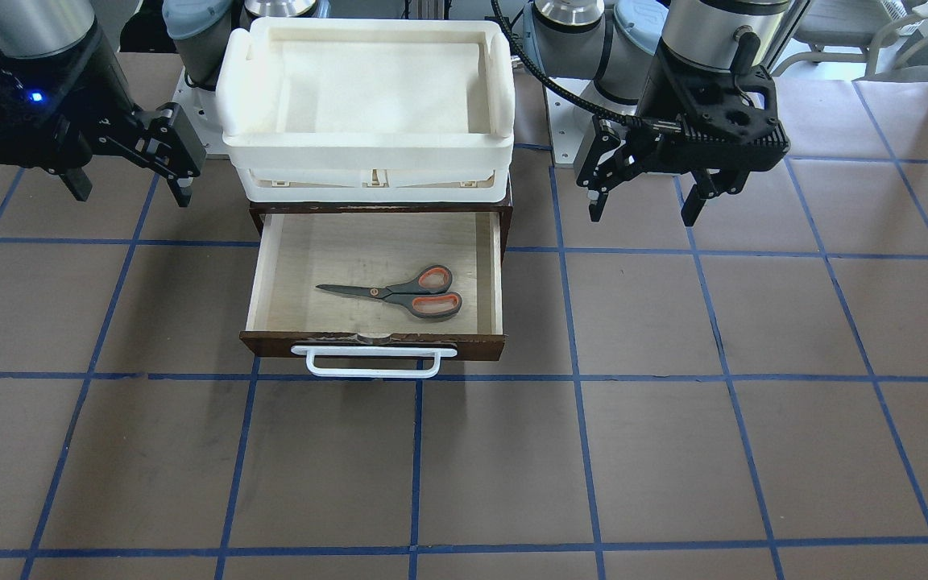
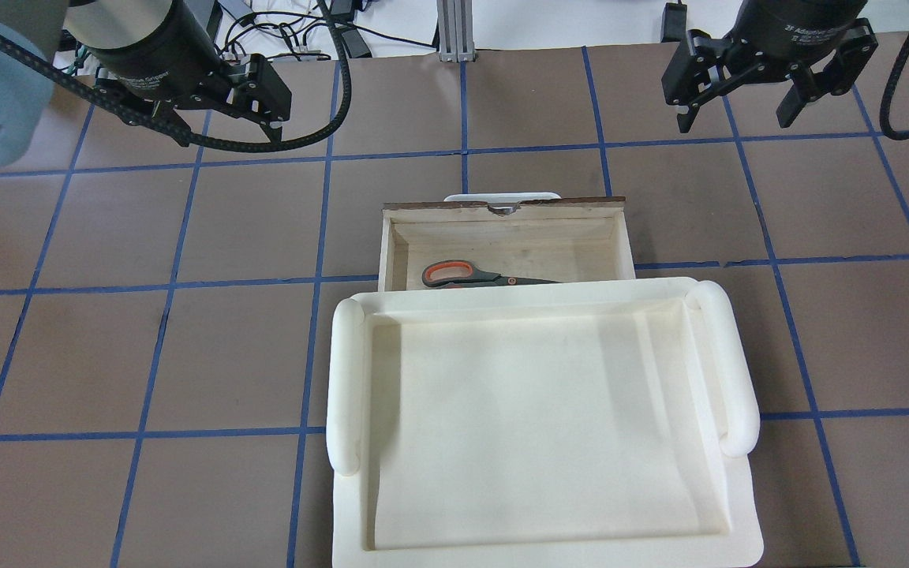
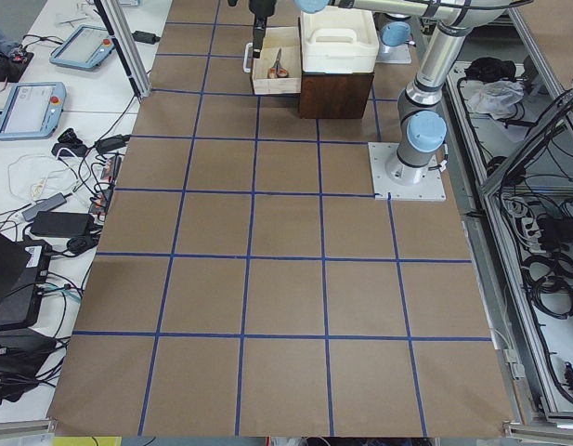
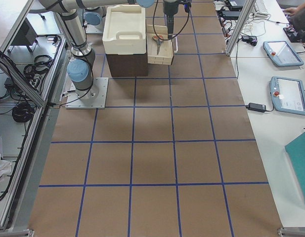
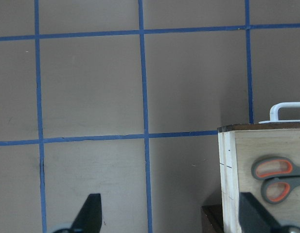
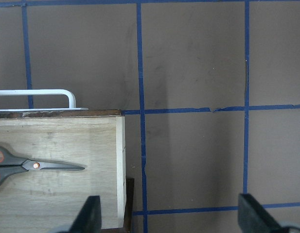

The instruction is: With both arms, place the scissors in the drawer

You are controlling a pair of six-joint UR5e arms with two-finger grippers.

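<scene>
bright room, lit evenly from overhead. in both wrist views the fingers [image 5: 91, 216] sit dark and out of focus at the bottom edge, and between them a soft shadow lies beside the drawer [image 5: 227, 165].

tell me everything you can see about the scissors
The scissors are a small pair with dark grey metal blades, a coppery pivot rivet and grey handles with orange-red inner loops. They are shut and lie flat on the pale plywood floor of the open drawer, blades toward the robot's right, handles toward its left. Only the drawer floor touches them.
</scene>
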